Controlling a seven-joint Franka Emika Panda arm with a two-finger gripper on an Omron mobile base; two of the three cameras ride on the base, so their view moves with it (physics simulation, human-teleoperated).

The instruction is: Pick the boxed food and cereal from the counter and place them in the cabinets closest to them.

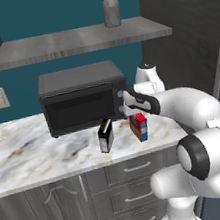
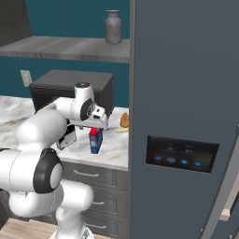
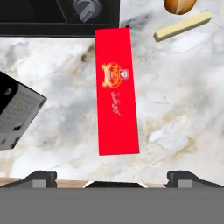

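While the arm is reached out over the counter, the gripper is seen in the left base view poised just above the boxed food, which stands upright in front of the microwave, toward its right end. The cereal is set just left of the boxed food, also in front of the microwave, apart from the carton. A grey jug is placed on the shelf above the microwave.

In the right base view the gripper is shown directly over the boxed food, no contact being visible. The cereal is partly hidden behind the arm. A brown round item and a pale stick are seen right of the boxed food, beside the fridge.

In the hand view the red top of the boxed food is looked down on, roughly centred between the two finger tips, which are spread fully wide; nothing is held. The cereal is seen at the left, the microwave at the top.

The step in hand is judged to be the approach to the boxed food, with neither box picked yet. Next, a straight descent is called for, with the jaws set astride the carton's thin sides, then a closing.
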